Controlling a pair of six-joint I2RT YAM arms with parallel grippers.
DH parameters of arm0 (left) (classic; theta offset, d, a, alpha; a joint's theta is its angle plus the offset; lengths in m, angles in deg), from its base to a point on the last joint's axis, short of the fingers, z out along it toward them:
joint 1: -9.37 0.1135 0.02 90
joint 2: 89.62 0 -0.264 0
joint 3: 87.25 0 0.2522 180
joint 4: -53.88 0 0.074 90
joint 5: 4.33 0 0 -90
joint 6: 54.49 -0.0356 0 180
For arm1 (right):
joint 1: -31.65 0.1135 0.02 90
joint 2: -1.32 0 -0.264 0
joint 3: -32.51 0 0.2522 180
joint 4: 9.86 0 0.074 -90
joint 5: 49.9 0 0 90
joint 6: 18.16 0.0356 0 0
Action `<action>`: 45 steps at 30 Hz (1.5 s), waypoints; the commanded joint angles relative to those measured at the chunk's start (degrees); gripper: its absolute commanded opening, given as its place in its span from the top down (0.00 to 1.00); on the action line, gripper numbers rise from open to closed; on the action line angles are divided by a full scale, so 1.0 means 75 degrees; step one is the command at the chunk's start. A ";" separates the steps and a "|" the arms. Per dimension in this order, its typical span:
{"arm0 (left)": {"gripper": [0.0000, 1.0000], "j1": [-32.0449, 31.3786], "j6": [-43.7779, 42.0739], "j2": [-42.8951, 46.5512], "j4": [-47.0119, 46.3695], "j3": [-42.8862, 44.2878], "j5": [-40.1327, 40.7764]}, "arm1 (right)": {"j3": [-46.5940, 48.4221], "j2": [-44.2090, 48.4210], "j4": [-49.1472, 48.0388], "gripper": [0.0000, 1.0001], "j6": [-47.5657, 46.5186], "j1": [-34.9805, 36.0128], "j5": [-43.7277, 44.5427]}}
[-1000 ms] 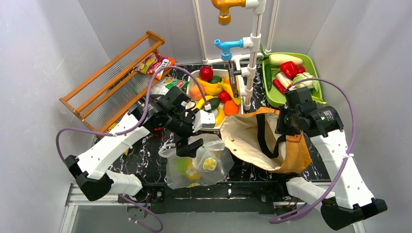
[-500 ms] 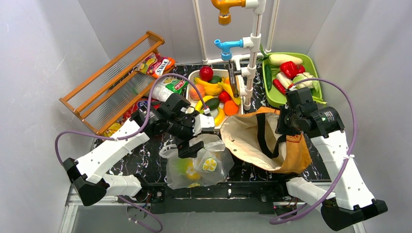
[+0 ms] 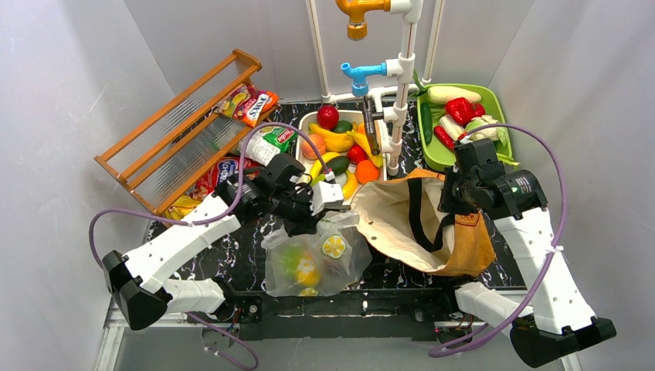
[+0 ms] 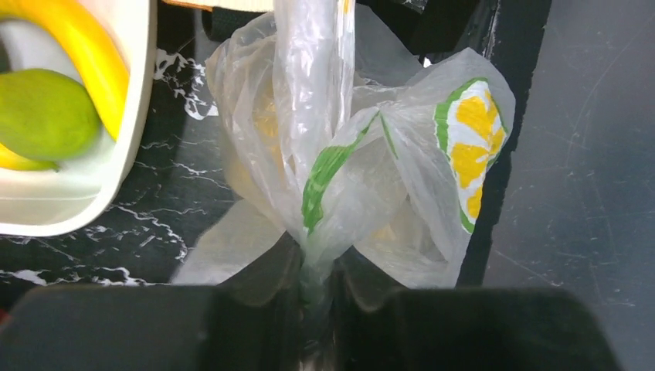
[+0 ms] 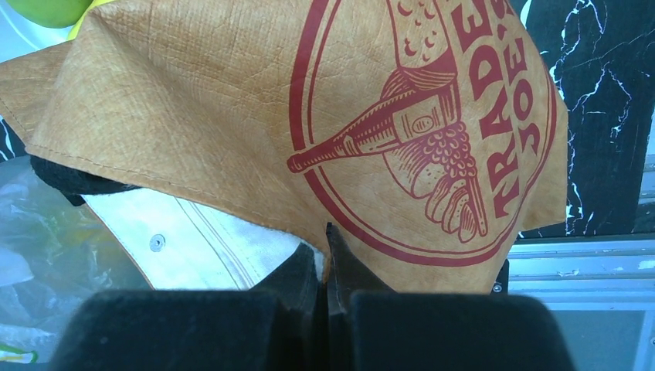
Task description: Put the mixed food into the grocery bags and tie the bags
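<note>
1. The plastic bag (image 3: 317, 259) sits at the near edge of the desk (image 3: 239, 251) with a few fruits (image 3: 307, 272) inside, and the left hand (image 4: 313, 287) is clamped on its bunched neck.
2. That film is thin, slippery and crumply, so I'd guess it slides unless you pinch the gathered neck or handles, not the body.
3. The tote (image 5: 232, 116) lies open beside it, with the right hand (image 5: 326, 270) closed on its rim. It's stiffer cloth and probably light, so the rim or straps (image 3: 415, 209) look best to grab.
</note>
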 commanded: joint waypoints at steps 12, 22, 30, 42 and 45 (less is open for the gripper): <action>1.00 -0.0045 0.1590 0.1785 -0.0115 0.1075 0.0547 | 0.0400 -0.0183 -0.0147 0.99 -0.0240 -0.0016 0.0137; 1.00 -0.0044 0.1985 0.1458 -0.0044 0.2767 0.0190 | 0.0604 -0.0349 -0.0208 0.99 -0.0335 -0.0022 0.0256; 1.00 -0.0038 0.2132 0.0851 -0.0350 0.3754 -0.0334 | 0.0670 -0.0403 -0.0288 0.99 -0.0382 -0.0022 0.0341; 1.00 -0.0040 0.2237 -0.0231 -0.2138 0.3729 -0.1459 | 0.0673 -0.0430 -0.0435 0.99 -0.0333 -0.0022 0.0190; 1.00 -0.0045 0.2199 -0.0763 -0.2694 0.3925 -0.1950 | 0.0745 -0.0460 -0.0412 0.99 -0.0364 -0.0022 0.0171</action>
